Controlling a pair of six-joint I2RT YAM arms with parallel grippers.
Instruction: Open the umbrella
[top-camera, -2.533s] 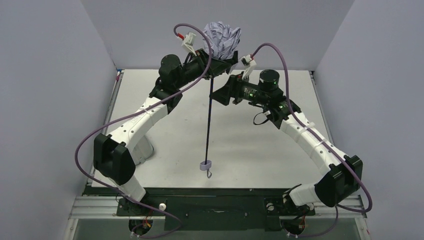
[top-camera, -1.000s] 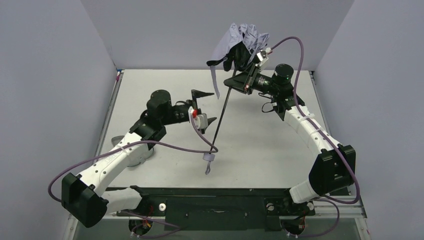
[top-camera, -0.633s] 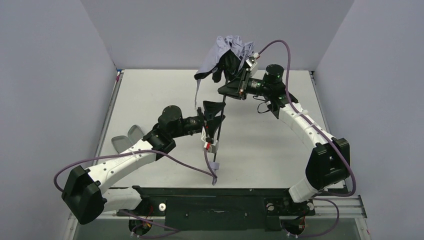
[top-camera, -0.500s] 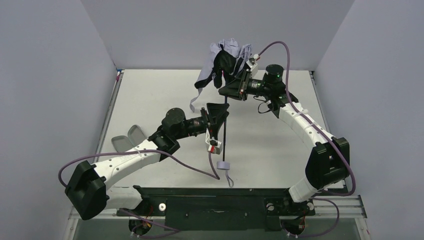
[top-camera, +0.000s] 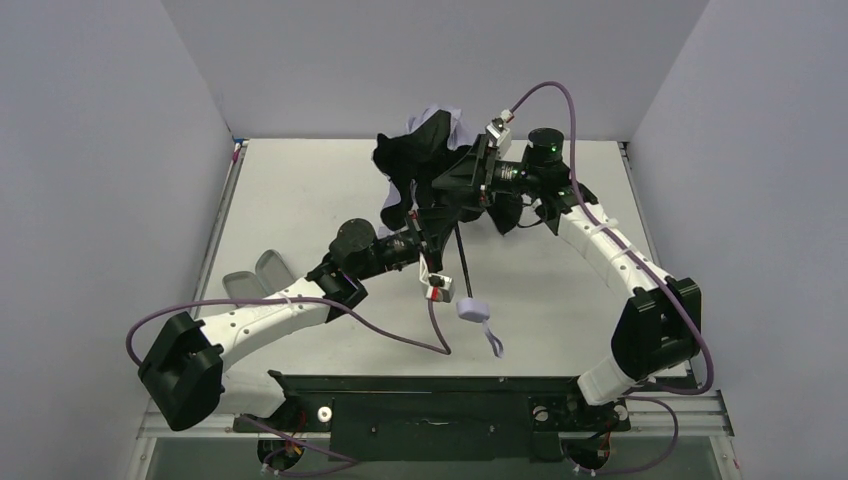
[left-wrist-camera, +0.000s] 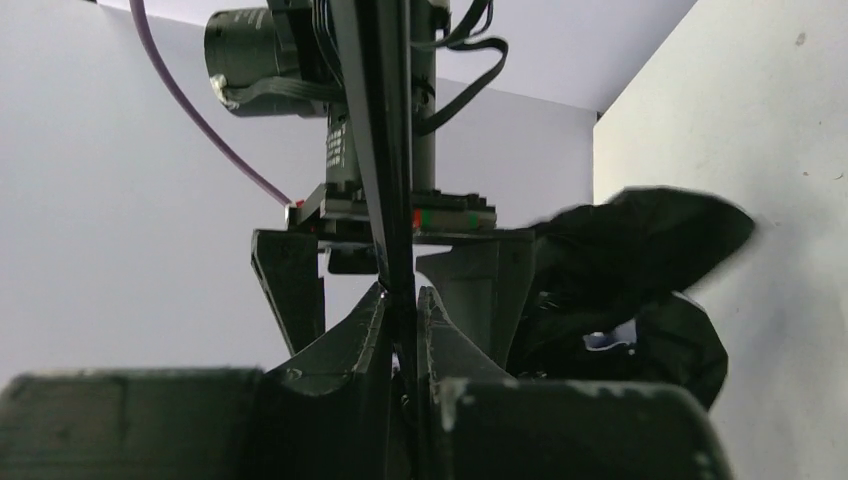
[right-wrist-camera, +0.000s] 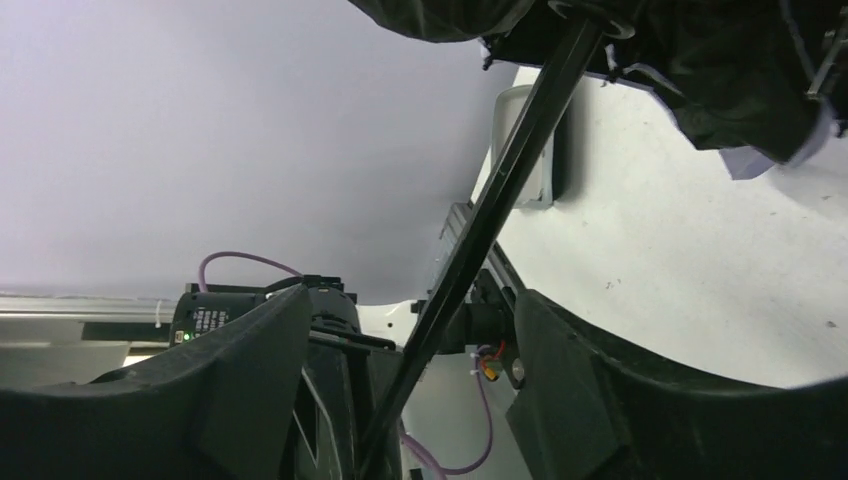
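The umbrella hangs above the table, its black inner canopy (top-camera: 415, 165) bunched up with a scrap of lavender fabric (top-camera: 441, 116) at the top. Its thin black shaft (top-camera: 462, 265) slants down to the pale round handle (top-camera: 471, 308) and strap. My left gripper (top-camera: 443, 236) is shut on the shaft (left-wrist-camera: 385, 150); in the left wrist view the left gripper (left-wrist-camera: 402, 295) pinches it tight. My right gripper (top-camera: 452, 186) stands open just under the canopy. In the right wrist view the shaft (right-wrist-camera: 505, 190) runs loose between the right gripper (right-wrist-camera: 412, 300) fingers, and canopy folds (right-wrist-camera: 720, 70) hang above.
A small pale grey open hard case lies on the table (top-camera: 560, 300) beside the left arm. Purple cables loop off both wrists. Grey walls close in the table on three sides.
My left gripper moved in and shut on the shaft. My right gripper opened off it. The canopy sank and shows its black side, and the handle swung right.
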